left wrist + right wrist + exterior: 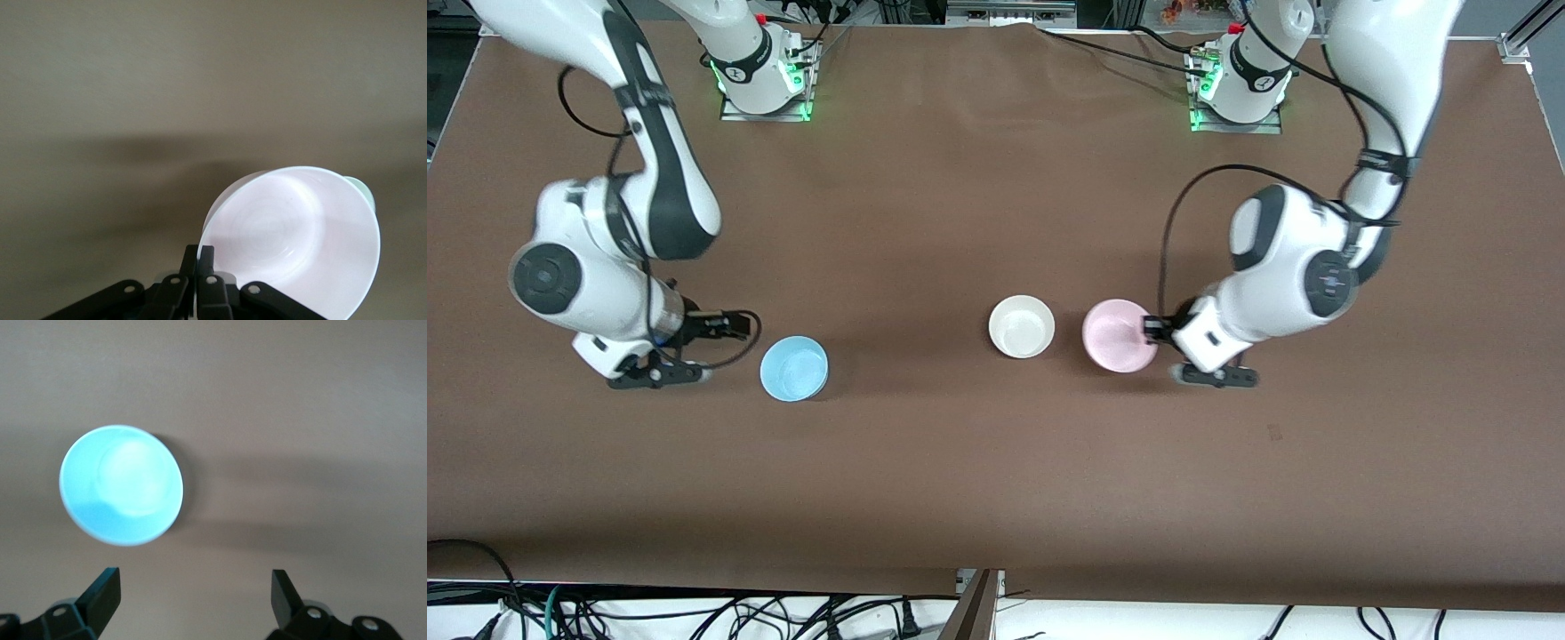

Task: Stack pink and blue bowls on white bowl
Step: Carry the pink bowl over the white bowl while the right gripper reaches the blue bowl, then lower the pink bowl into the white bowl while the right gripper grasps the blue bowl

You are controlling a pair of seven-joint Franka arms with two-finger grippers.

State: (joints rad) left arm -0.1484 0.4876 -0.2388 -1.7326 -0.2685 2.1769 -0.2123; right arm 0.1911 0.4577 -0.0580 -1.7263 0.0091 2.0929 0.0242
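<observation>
- Front view: gripping the rim of the pink bowl (1119,334) with the left gripper (1154,330), fingers clamped on the edge toward the left arm's end of the table. Sitting just beside it, the white bowl (1022,326), upright and empty, with a small gap between the two. Hovering with jaws spread wide and holding nothing, the right gripper (734,325), just beside the blue bowl (793,368) toward the right arm's end of the brown table (996,471).
- Left wrist view: pinching the pink bowl's (293,243) rim, bowl tipped and apparently off the table; peeking out past its edge, a sliver of the white bowl (363,190).
- Right wrist view: looking down on the blue bowl (121,485), fingers (103,590) parted, not yet around it.
- Step in hand, by judgement: carrying pink across to white. Next move calling for centring above the white bowl, lowering until nested, then letting go; blue waiting its turn.
</observation>
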